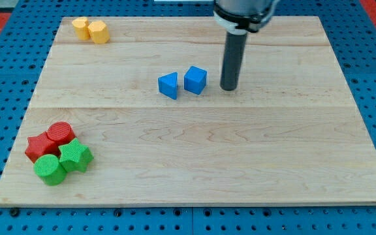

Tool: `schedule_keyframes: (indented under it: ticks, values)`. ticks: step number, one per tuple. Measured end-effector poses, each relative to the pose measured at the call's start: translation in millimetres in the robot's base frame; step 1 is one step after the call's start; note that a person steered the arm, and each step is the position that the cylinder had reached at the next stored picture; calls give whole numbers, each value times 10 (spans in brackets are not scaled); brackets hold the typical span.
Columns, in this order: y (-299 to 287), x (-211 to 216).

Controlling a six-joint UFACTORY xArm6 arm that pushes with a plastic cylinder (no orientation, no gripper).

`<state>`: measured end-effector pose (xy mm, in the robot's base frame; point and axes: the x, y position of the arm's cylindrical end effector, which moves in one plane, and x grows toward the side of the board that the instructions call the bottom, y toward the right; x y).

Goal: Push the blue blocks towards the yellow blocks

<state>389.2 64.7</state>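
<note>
A: What sits nearest the view's bottom?

B: A cluster by the board's (194, 176) bottom-left corner: green cylinder (49, 170), green star (76, 156), red star (39, 147), red cylinder (61, 133), all touching. Bare wood runs rightward from them.

A: And mid-board?

B: The blue triangular block (168, 85) and blue cube (195, 79), just apart. My tip (229, 88) stands near the cube's right side. It's a plain rod, no jaws.

A: Farthest?

B: Two yellow blocks (89, 29), touching, at the top-left edge.
</note>
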Motion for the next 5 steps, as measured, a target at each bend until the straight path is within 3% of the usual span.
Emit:
schedule_keyframes:
  ticks: [2,3,4,5]
  values:
    - [-1037,-405]
    - [-427,-153]
    - [-854,344]
    - [-1411,319]
